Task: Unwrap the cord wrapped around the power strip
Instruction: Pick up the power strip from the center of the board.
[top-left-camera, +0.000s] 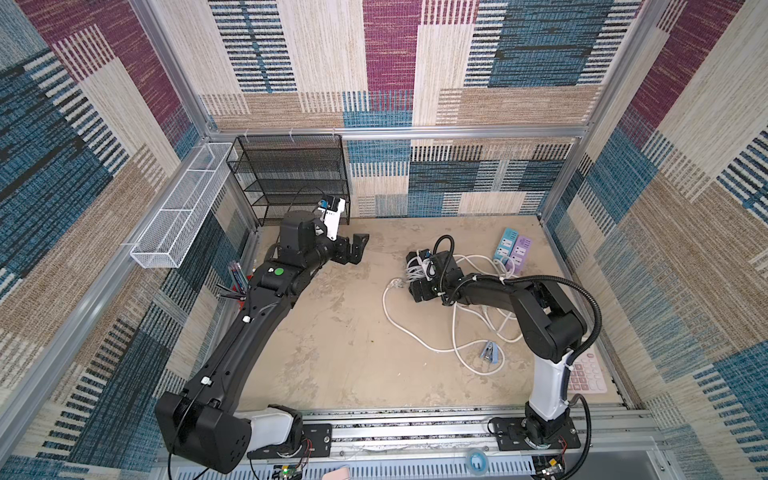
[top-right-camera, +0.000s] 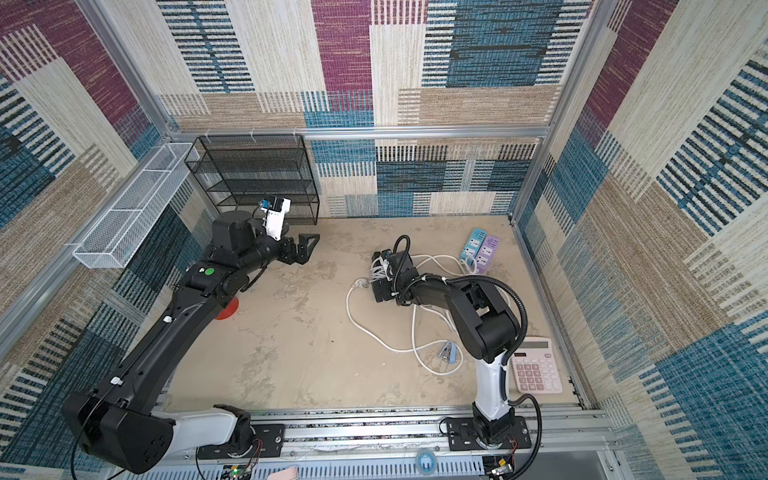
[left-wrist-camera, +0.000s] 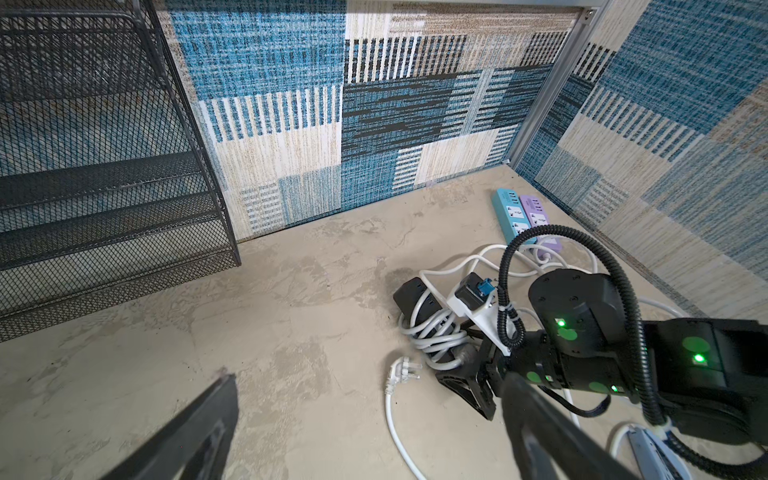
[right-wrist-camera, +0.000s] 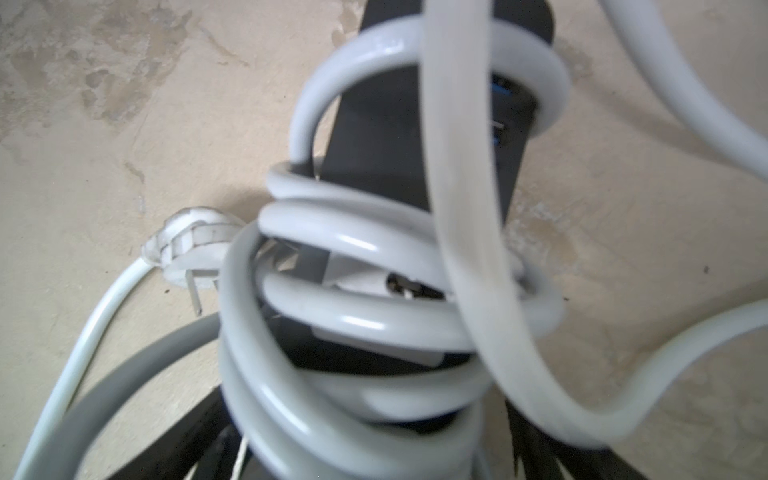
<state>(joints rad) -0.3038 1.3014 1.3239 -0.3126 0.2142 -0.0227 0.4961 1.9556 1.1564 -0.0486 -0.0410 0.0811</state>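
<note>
The black power strip (top-left-camera: 417, 254) (left-wrist-camera: 409, 293) lies on the floor right of centre, with pale grey cord (left-wrist-camera: 432, 338) (right-wrist-camera: 353, 245) coiled several times round it. My right gripper (top-left-camera: 415, 274) (top-right-camera: 380, 274) (right-wrist-camera: 374, 436) reaches in from the right; it is open, jaws wide on either side of the wrapped end. One of its fingers (left-wrist-camera: 465, 384) rests beside the coils. Whether the pads touch the cord I cannot tell. My left gripper (top-left-camera: 353, 249) (top-right-camera: 305, 247) (left-wrist-camera: 370, 376) hangs open and empty, well to the left near the back.
A white plug (top-left-camera: 395, 284) (left-wrist-camera: 403, 368) and loose white cable loops (top-left-camera: 415, 332) lie around the strip. Blue (top-left-camera: 505, 245) and purple (top-left-camera: 519, 251) strips sit at the back right. A clip (top-left-camera: 488, 350), pink calculator (top-right-camera: 536, 365), black mesh rack (top-left-camera: 291, 178) and white basket (top-left-camera: 178, 216) stand around.
</note>
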